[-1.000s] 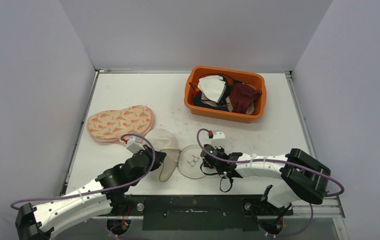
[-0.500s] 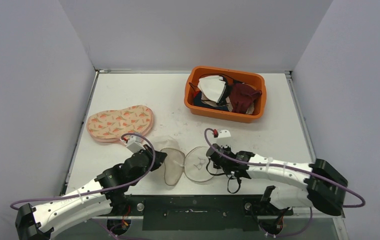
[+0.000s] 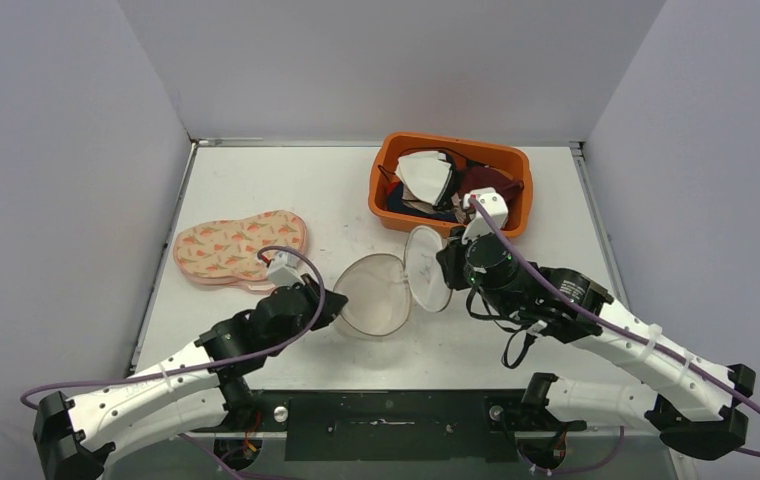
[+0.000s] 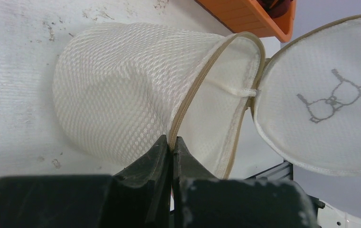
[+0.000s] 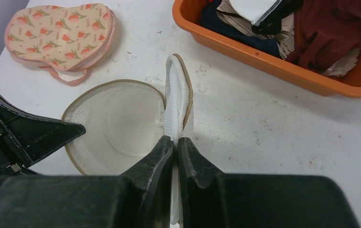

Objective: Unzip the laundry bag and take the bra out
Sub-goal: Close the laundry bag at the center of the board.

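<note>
White surface [image 3: 256,190], grey walls. Laundry bag [image 3: 371,295] centre, unzipped. L claw [image 4: 171,142] clamped on rim [image 4: 202,80], R claw [image 5: 175,141] pinching lid [image 5: 178,90] upright. Pin rim low, swing lid wide. Patterned bra [image 3: 241,247] outside, left of bag.

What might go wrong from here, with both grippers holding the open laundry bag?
1. The left gripper pinches the thin rim of the laundry bag; it may slip.
2. The right gripper holds the lid by its edge; pulling may strain the small hinge.
3. No gripper is free to reach inside.
</note>
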Motion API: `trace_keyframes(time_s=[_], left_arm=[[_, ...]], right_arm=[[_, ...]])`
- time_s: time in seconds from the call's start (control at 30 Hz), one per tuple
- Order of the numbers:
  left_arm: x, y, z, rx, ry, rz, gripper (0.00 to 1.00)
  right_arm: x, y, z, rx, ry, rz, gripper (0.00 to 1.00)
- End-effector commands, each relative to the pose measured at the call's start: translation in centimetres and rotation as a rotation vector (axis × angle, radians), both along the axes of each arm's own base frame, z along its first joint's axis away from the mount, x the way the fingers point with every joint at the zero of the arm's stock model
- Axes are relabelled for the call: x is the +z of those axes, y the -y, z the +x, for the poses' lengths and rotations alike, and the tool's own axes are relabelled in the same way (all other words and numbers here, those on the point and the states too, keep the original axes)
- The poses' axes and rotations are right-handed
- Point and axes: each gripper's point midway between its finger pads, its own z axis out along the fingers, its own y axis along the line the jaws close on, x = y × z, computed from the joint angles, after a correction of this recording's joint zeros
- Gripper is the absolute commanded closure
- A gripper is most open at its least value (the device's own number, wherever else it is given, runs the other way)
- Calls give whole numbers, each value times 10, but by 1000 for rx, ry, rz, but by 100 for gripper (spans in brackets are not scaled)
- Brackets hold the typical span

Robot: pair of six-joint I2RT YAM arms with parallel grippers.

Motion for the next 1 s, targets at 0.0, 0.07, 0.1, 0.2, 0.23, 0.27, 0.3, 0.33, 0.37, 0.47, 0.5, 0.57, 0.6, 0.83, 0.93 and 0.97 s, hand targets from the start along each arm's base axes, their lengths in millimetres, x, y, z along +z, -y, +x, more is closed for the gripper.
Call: trace_keyframes(time_s=[0.0, 0.07, 0.1, 0.2, 0.23, 0.27, 0.3, 0.33, 0.37, 0.47, 0.5, 0.57, 0.6, 0.83, 0.93, 0.97], left_arm=[[26, 10, 4, -52, 25, -2, 100], [42, 10, 10, -59, 41, -26, 100], [51, 10, 12, -64, 57, -38, 100], [79, 15, 17, -83, 105, -65, 100], [82, 18, 18, -92, 108, -63, 100], [82, 22, 19, -106, 106, -62, 100], [76, 27, 18, -124, 92, -56, 100], [68, 31, 19, -138, 72, -48, 100], [59, 36, 18, -152, 54, -47, 100], [34, 49, 18, -177, 7, -61, 100], [28, 51, 18, -184, -4, -66, 100], [19, 54, 18, -188, -17, -69, 100], [16, 54, 19, -187, -20, -63, 100], [14, 58, 26, -210, -23, -7, 98], [7, 57, 26, -211, -41, 7, 94], [4, 57, 26, -208, -45, 9, 94]], right_arm=[[28, 21, -6, 19, 73, -40, 95], [55, 18, -11, 69, 109, 14, 95], [72, 18, -14, 85, 131, 45, 95], [103, 25, -15, 82, 164, 59, 95], [104, 29, -13, 66, 165, 34, 95], [100, 33, -9, 38, 164, 1, 95], [91, 35, -6, 17, 153, -38, 95], [77, 37, -3, 3, 137, -80, 95], [65, 38, -1, -12, 121, -114, 95], [37, 47, 4, -74, 97, -177, 95], [31, 49, 4, -86, 92, -187, 95], [19, 52, 5, -106, 79, -205, 95], [15, 53, 5, -115, 74, -213, 95], [-10, 53, 5, -129, 33, -258, 95], [-16, 51, 4, -119, 20, -262, 95], [-19, 49, 4, -113, 16, -263, 95]])
